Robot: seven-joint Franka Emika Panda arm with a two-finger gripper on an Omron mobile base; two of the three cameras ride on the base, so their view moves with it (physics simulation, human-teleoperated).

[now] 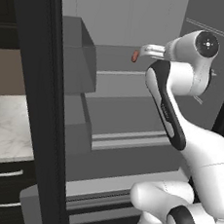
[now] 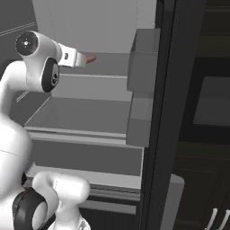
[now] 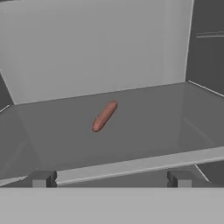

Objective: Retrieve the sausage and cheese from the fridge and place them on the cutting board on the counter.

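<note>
Smooth matt reddish sausage [image 3: 104,116] lies on the fridge's [image 3: 131,144] matt grey, plastic-looking shelf.

Dark kitchen cabinetry under flat, even light.

On the left, a brown wall panel [image 1: 8,71] rises behind a pale veined marble counter [image 1: 7,130], with dark drawers [image 1: 3,190] below it carrying curved silver handles [image 1: 5,173]. A dark wall cabinet [image 1: 7,10] hangs above. On the right, tall black cabinets [image 2: 204,188] stand with a glassy grey panel [image 2: 213,105] set into them and pale handles [image 2: 217,218] low down.
</note>
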